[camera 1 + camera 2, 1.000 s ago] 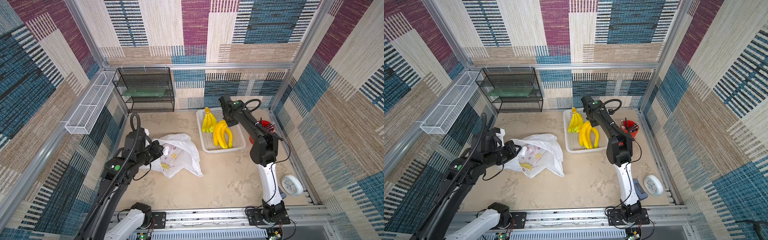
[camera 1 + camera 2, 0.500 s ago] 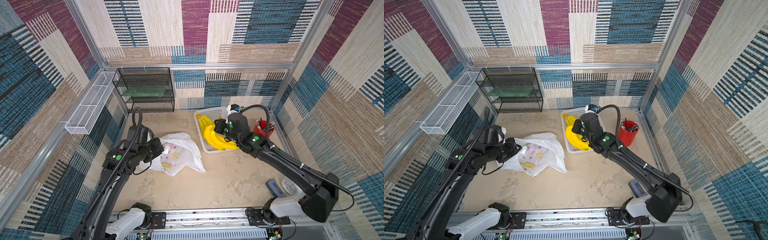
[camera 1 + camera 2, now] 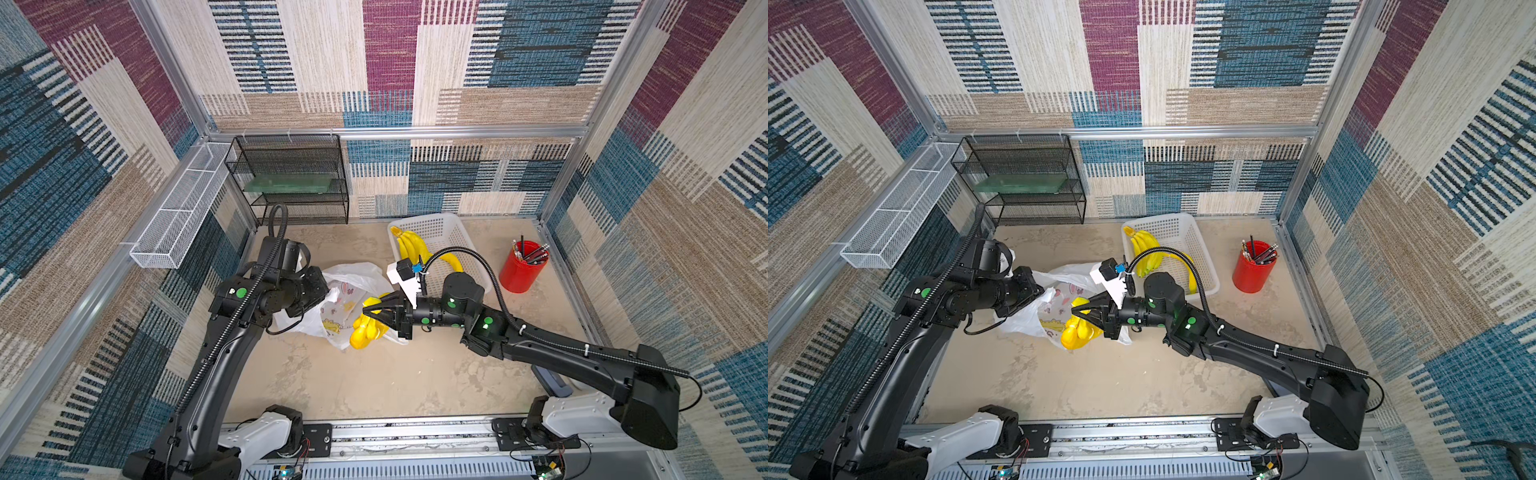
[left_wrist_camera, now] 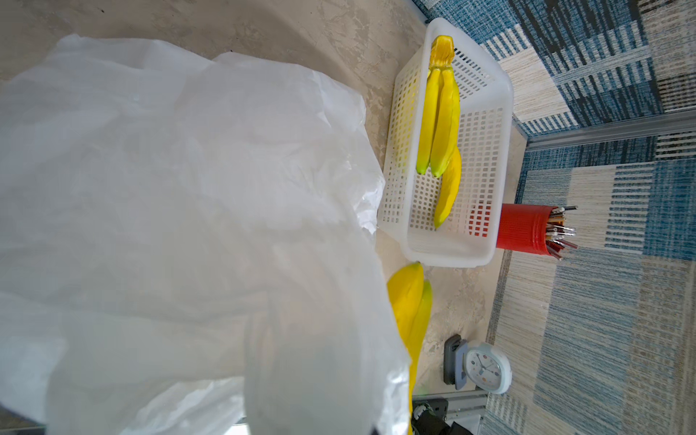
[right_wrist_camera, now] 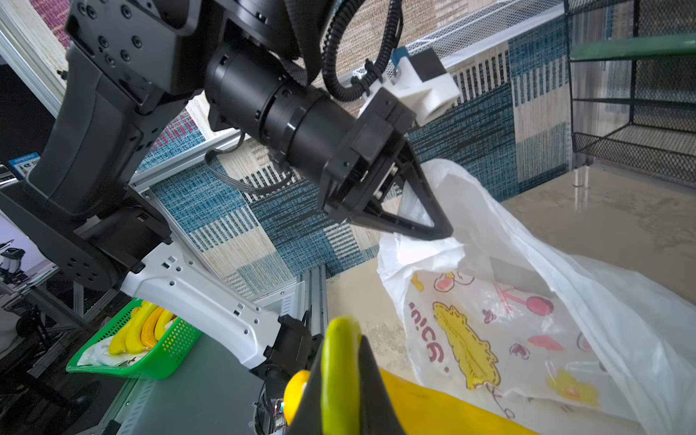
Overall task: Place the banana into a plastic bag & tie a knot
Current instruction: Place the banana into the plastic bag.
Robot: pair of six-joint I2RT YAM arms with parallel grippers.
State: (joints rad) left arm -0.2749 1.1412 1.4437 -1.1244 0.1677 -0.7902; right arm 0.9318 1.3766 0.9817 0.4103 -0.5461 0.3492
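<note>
While the left pincer [image 5: 438, 229] is clamped shut on the rim of the plastic bag [image 3: 351, 280], holding it up at mid-frame in both top views, the right pincer [image 3: 370, 309] is closed narrowly on the banana [image 3: 365, 330] bunch, at the bag's lower right edge. The film looks light, limp and slippery, best pinched at a bunched handle; the banana seems stiff and smooth, safest gripped near its stem.

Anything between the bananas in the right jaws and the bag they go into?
No separate object shows. The bananas in the right gripper hang against the printed side of the bag, whose upper edge the left gripper pinches and lifts. Whether the mouth opens toward them, I cannot tell.
</note>
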